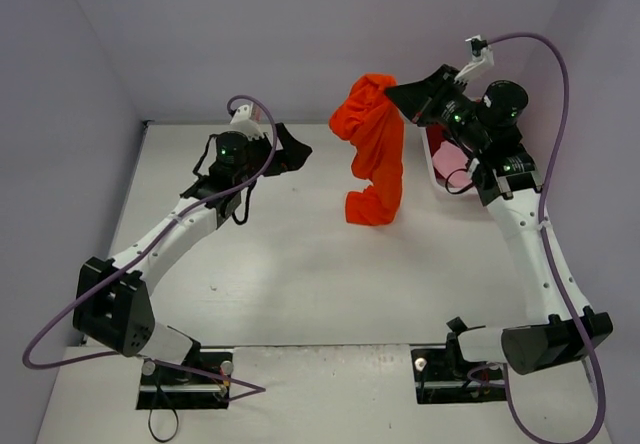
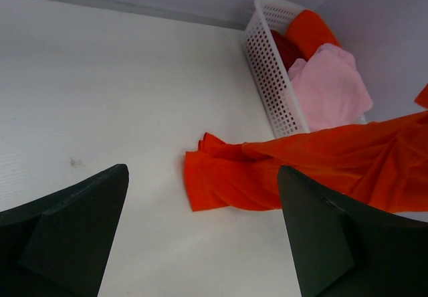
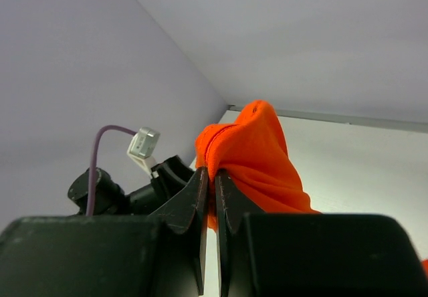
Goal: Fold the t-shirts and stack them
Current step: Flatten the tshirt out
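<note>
Two arms reach over a white, matte, faintly ribbed worktop (image 1: 300, 284). The right arm (image 1: 525, 234) stretches up and inward, and the right jaws are clamped on a bunched fold of the large orange-red t-shirt (image 1: 374, 149). In the right wrist view the thin dark fingers (image 3: 195, 210) sit pressed almost together, with soft cloth bulging past them in a rounded hump. From that pinch the shirt hangs as a limp, crumpled column. Its lower end touches the worktop near the middle of the far side and lies there in loose, creased flaps.

The left arm (image 1: 180, 229) is raised on the left side. The left jaws stand spread wide with nothing between them, and their blunt black wedge-shaped tips frame the left wrist view, apart from the shirt's lower end.

At the far right a white plastic lattice basket (image 2: 271, 76) stands on the worktop, its walls pierced by a regular grid of small holes. Inside it lie a light pink t-shirt (image 2: 331, 89) in a plump, smooth bundle, a dark red t-shirt (image 2: 284, 48) deeper in, and another orange t-shirt (image 2: 309, 33) at the far end.
</note>
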`<state>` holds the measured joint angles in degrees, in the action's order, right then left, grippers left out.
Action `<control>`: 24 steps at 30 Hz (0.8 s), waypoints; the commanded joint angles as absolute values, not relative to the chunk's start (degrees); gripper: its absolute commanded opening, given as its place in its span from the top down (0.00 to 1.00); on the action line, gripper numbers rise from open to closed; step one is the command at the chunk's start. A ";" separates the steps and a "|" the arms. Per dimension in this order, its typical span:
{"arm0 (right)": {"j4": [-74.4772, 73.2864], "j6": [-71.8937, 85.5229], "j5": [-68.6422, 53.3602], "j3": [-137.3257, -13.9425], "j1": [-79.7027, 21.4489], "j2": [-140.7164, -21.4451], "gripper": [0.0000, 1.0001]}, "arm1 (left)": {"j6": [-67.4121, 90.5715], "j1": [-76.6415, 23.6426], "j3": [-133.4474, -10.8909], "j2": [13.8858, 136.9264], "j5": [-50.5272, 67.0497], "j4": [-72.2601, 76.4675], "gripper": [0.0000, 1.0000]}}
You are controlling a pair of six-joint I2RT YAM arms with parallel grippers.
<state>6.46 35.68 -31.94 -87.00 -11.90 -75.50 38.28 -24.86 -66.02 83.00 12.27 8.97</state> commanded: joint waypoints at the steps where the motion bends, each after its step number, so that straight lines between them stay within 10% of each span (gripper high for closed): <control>1: 15.81 38.58 -35.50 -86.84 -13.18 -73.04 1.00 | 40.43 -25.49 -69.17 81.21 15.20 18.88 0.12; 24: 15.47 33.05 -29.45 -75.59 -18.28 -73.04 1.00 | 49.74 -25.75 -67.94 76.03 21.36 26.10 0.12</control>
<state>9.65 34.50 -30.72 -75.05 -18.04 -74.59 47.46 -25.45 -67.85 80.25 20.16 20.29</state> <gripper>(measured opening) 0.020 0.876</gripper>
